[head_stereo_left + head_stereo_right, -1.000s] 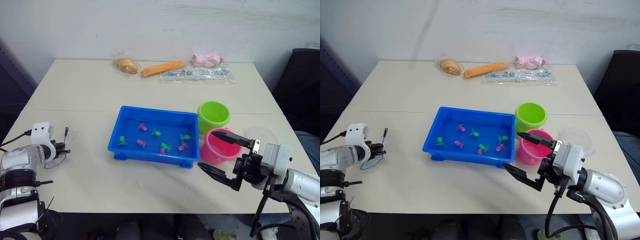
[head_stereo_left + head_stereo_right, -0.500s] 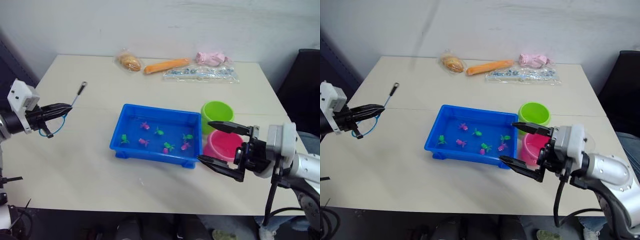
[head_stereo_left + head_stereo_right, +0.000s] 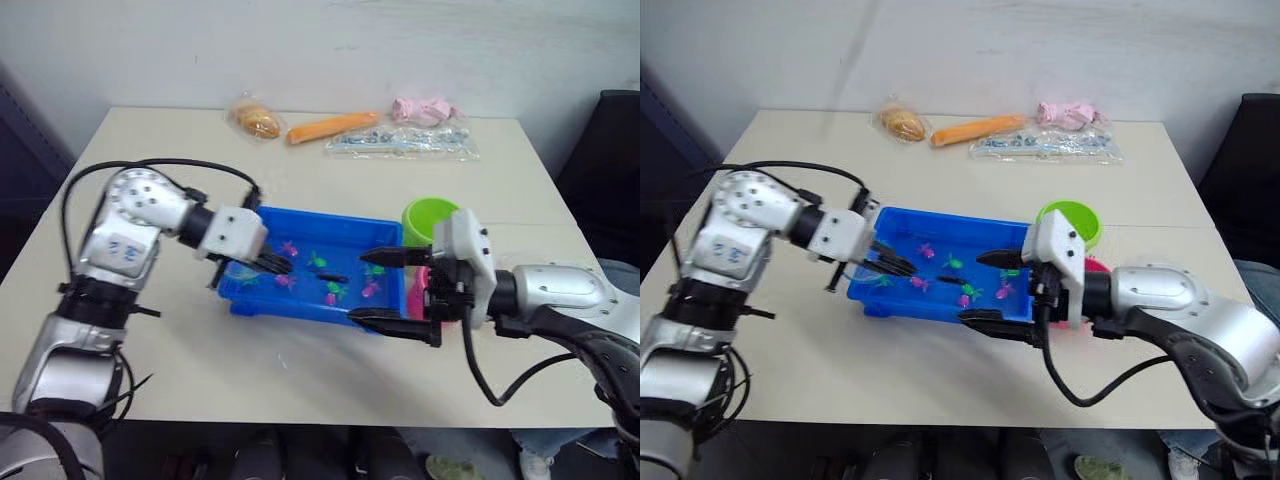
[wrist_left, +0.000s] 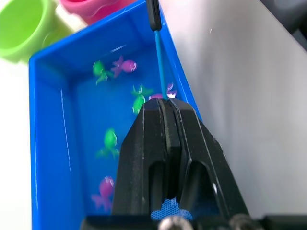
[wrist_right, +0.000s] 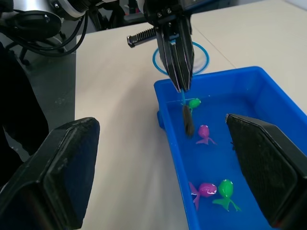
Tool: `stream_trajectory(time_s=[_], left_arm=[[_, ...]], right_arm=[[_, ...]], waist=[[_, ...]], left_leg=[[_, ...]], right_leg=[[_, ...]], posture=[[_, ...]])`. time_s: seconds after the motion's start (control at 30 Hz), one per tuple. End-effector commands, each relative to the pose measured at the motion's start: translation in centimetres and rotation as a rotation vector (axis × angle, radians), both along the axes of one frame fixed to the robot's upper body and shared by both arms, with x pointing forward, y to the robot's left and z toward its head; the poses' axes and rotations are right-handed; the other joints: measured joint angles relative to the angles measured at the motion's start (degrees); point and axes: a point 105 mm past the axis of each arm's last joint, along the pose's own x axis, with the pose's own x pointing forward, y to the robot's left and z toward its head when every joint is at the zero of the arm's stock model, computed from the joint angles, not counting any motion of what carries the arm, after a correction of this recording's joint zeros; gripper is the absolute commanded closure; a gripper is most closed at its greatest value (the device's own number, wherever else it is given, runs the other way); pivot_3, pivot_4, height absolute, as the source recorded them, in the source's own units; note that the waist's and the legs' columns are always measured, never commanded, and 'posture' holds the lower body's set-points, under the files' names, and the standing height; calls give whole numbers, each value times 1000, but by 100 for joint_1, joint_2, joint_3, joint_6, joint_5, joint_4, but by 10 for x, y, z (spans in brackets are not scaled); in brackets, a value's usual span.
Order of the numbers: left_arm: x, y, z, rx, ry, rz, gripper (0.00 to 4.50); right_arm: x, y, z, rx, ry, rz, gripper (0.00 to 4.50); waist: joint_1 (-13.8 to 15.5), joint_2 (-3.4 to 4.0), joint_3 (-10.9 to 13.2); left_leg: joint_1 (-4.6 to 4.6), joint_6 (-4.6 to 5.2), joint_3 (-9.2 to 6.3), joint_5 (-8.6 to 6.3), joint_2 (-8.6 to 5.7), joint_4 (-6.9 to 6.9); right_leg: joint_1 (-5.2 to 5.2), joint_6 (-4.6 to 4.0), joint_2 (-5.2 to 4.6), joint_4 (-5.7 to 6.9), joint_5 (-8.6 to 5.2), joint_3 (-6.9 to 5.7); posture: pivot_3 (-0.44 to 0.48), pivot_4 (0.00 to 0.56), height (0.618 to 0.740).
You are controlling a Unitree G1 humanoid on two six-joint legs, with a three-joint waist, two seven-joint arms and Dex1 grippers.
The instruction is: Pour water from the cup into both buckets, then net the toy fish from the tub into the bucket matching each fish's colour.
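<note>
Left gripper (image 4: 165, 108) clamped shut on the thin stem of the small blue-rimmed hoop net (image 5: 181, 58), reaching over the near-left rim of the shallow bright blue plastic tub (image 3: 268, 218). Held backwards, seemingly: hoop out over the beige table (image 3: 180, 350) behind the fingers, black stick end (image 5: 187, 120) pointing down among the tiny green and pink toy fish (image 3: 332, 292) in the water. Likely a grip to correct before any scooping.

Right gripper (image 3: 386, 289) spread wide at the tub's right end, empty, one black finger (image 5: 53, 172) over the front wall, probably moving in to take the net's black stick end. Just behind it, lime green round bucket (image 3: 428, 220) and pink bucket (image 3: 1097, 264), touching the tub's right side, fish well within reach.
</note>
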Motion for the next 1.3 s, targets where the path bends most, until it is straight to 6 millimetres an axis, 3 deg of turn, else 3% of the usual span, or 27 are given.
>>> stream_trajectory(time_s=[0.03,0.23,0.5,0.6,0.77,0.83,1.07,1.13,1.2,1.3], left_arm=[[2,-20,8,-11,-83,-59,4443],[6,-41,13,-58,-133,-85,4443],[9,-46,17,-101,-170,-72,4443],[9,-47,17,-110,-164,-66,4500],[10,-47,17,-116,-161,-53,4500],[10,-47,16,-116,-158,-48,4500],[9,-44,15,-164,-87,-19,4500],[3,-35,26,-303,54,7,3821],[3,-14,53,-482,178,63,3116],[5,14,71,-546,270,143,1832]], right_arm=[[9,1,-1,-22,-34,-61,0],[21,5,-13,-49,-21,-120,0],[27,4,-13,-15,-41,-165,0],[28,2,-11,1,-50,-174,853],[26,2,-9,13,-52,-157,3598],[25,1,-9,12,-54,-157,4429],[25,-3,-7,15,-80,-164,4429],[25,-5,-6,11,-103,-166,4500],[26,-11,-4,4,-129,-171,4500],[25,-19,-4,-13,-154,-169,4500]], waist=[[9,0,0],[8,0,0],[9,2,1],[11,1,1],[11,1,1],[12,2,1],[6,2,1],[-10,2,1],[-20,6,4],[-18,8,13]], left_leg=[[-8,2,-1,1,-1,2],[-28,4,-6,2,-1,21],[-32,4,-16,3,-1,27],[-33,4,-16,2,-1,30],[-33,4,-16,2,-1,33],[-34,4,-16,2,-2,34],[-33,4,-16,3,-2,37],[-33,4,-16,3,0,38],[-33,4,-26,3,5,39],[-35,3,-64,3,11,48]], right_leg=[[-2,3,0,1,2,-5],[-1,7,-3,2,4,-26],[0,7,-2,10,4,-33],[3,7,-3,10,4,-34],[4,7,-2,14,4,-36],[4,7,-2,15,4,-36],[6,8,-2,18,4,-38],[5,8,-1,24,4,-38],[3,7,1,36,4,-35],[1,7,6,42,4,-36]], posture=[[0,150,740],[0,150,740],[0,150,740],[0,150,740],[0,150,740],[0,150,740],[0,150,740],[0,150,740],[0,150,740],[0,150,740]])
